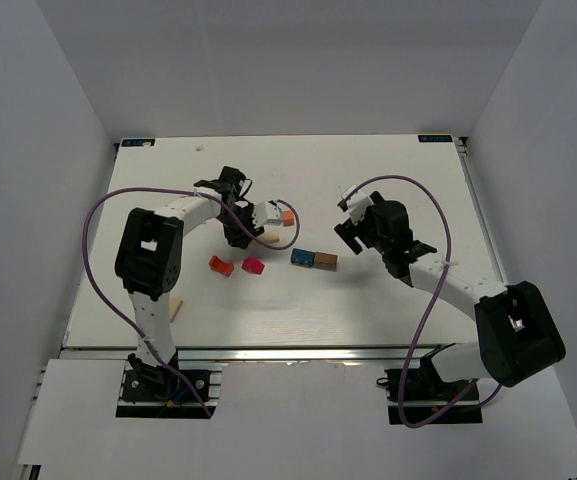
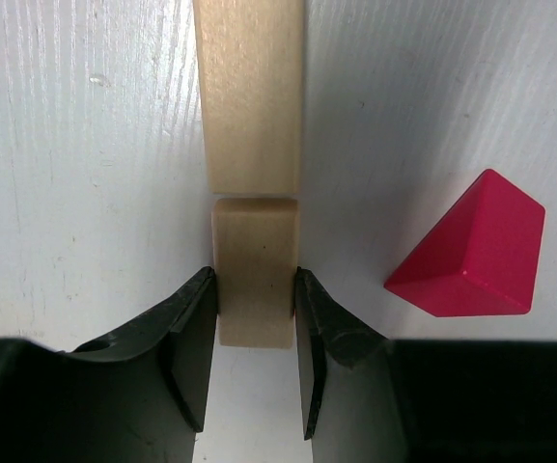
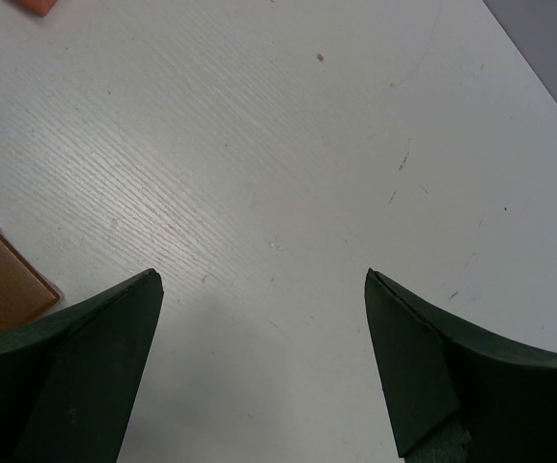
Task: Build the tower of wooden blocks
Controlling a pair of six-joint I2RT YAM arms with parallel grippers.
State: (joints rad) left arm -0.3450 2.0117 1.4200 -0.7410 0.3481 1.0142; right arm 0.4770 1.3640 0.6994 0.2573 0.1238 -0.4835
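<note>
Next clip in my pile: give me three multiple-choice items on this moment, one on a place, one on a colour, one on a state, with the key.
1. Where is the blue block?
A. Side by side with the brown block.
B. Stacked on top of it.
C. Alone at the far edge.

2. What colour is the small block between the fingers of the left gripper?
A. Blue.
B. Orange.
C. Pale tan.

3. How does the right gripper stand?
A. Shut on the brown block.
B. Open, with nothing in it.
C. Shut on the blue block.

Key:
1 A, the top view shows blue and brown lying next to each other.
2 C, the left wrist view shows a pale tan block pinched between the fingers.
3 B, the right wrist view shows wide jaws with nothing between them.
</note>
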